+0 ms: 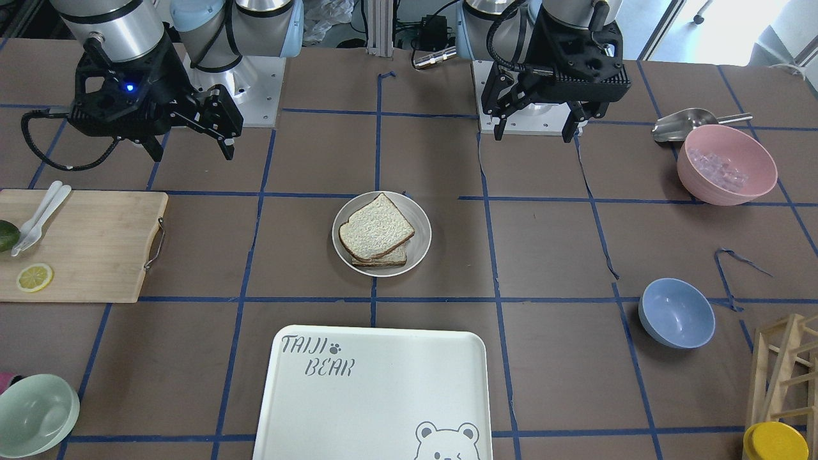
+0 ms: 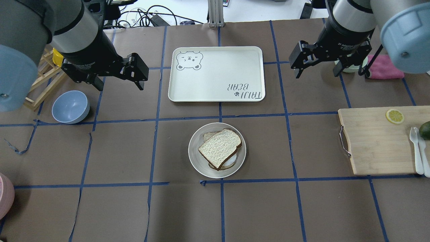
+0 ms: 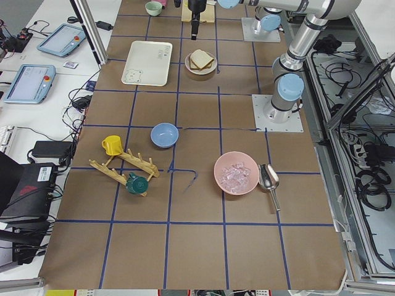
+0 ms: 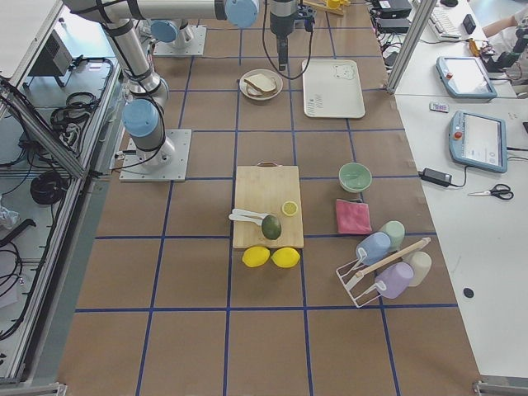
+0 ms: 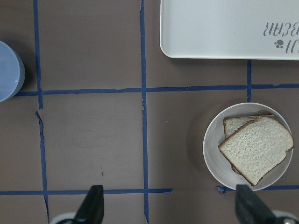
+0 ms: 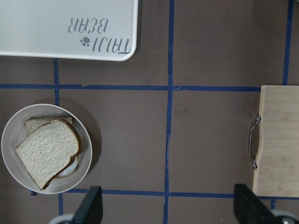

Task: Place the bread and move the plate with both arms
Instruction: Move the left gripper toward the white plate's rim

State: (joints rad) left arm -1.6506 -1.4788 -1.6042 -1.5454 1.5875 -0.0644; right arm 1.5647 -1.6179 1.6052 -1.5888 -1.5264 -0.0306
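The bread (image 1: 376, 227) is a pale slice with a brown crust. It lies on top of a second slice on the round cream plate (image 1: 418, 246) at the table's middle, and something white shows between them in the overhead view. Bread (image 2: 220, 148) and plate (image 2: 196, 158) also show there. My left gripper (image 2: 119, 85) is open and empty, high above the table near the tray's left side. My right gripper (image 2: 317, 73) is open and empty, high to the tray's right. The left wrist view shows the bread (image 5: 256, 149) on the plate (image 5: 212, 154), and the right wrist view shows both (image 6: 46, 151) (image 6: 23, 179).
The white "TAIJI BEAR" tray (image 2: 216, 74) lies just beyond the plate. A wooden cutting board (image 2: 376, 141) with a lemon slice and white cutlery lies on my right. A blue bowl (image 2: 70, 107) and a wooden rack stand on my left. A pink bowl (image 1: 726, 165) stands near my left base.
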